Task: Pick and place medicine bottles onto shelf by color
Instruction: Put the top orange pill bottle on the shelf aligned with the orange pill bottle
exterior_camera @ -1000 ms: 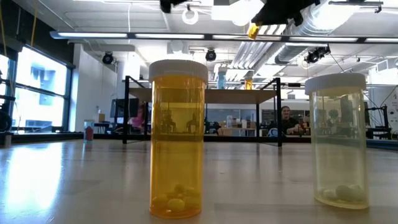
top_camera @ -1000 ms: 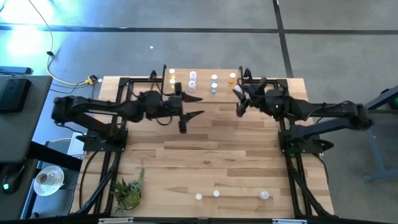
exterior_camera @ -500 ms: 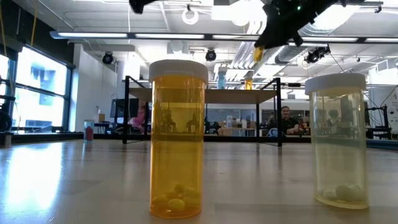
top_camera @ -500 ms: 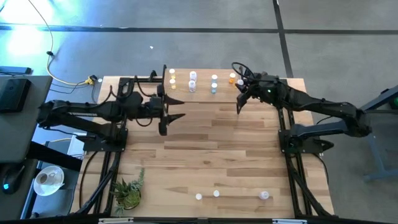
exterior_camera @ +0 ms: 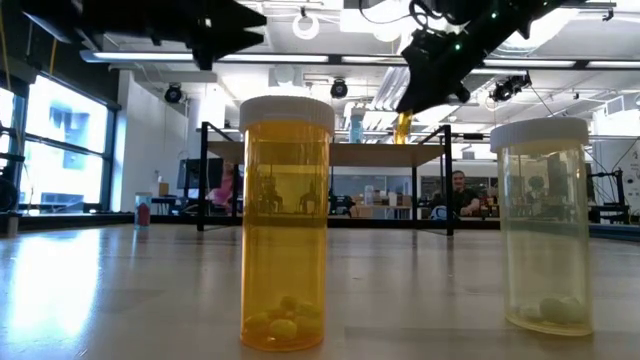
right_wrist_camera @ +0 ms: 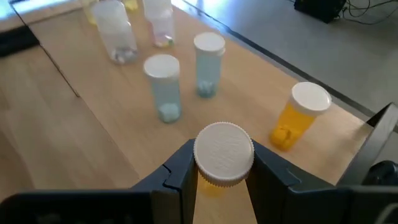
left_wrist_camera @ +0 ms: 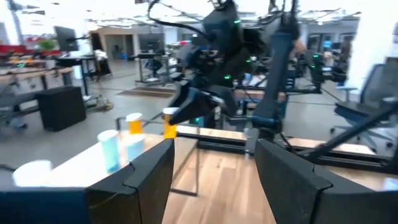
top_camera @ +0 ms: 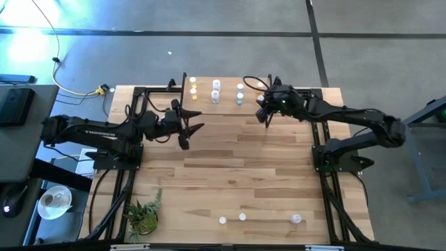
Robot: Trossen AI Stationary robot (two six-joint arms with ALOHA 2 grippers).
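Observation:
My right gripper [top_camera: 260, 111] is shut on an orange medicine bottle with a white cap [right_wrist_camera: 224, 152], low over the right end of the shelf [top_camera: 226, 99] at the table's far edge. On the shelf stand an orange bottle [right_wrist_camera: 298, 118], two bluish bottles [right_wrist_camera: 163, 87] [right_wrist_camera: 208, 65] and pale ones [right_wrist_camera: 118, 37]. My left gripper [top_camera: 201, 120] is open and empty, hovering left of the table's middle. An orange bottle [exterior_camera: 287, 225] and a pale yellowish bottle [exterior_camera: 545, 225] stand upright on the table near its front edge. My right gripper pinches the orange bottle between its two fingers [right_wrist_camera: 180, 171] at its top end, by the sides of the white cap [right_wrist_camera: 198, 155]. The fingers come in slanted from the right, at an angle to the bottle. The bottle stands upright, cap up; whether its base touches the shelf I cannot tell.
Three bottles [top_camera: 242, 217] stand in a row near the table's front edge. A small green plant [top_camera: 144, 215] sits at the front left corner. Black frame rails [top_camera: 324, 167] run along both table sides. Bare wood lies across the table's middle [top_camera: 230, 167].
My right gripper has carried the orange bottle toward the table's far edge and down, from high above to about the height of the shelf's bottles. My left gripper has drawn back toward the table's left edge, still open.

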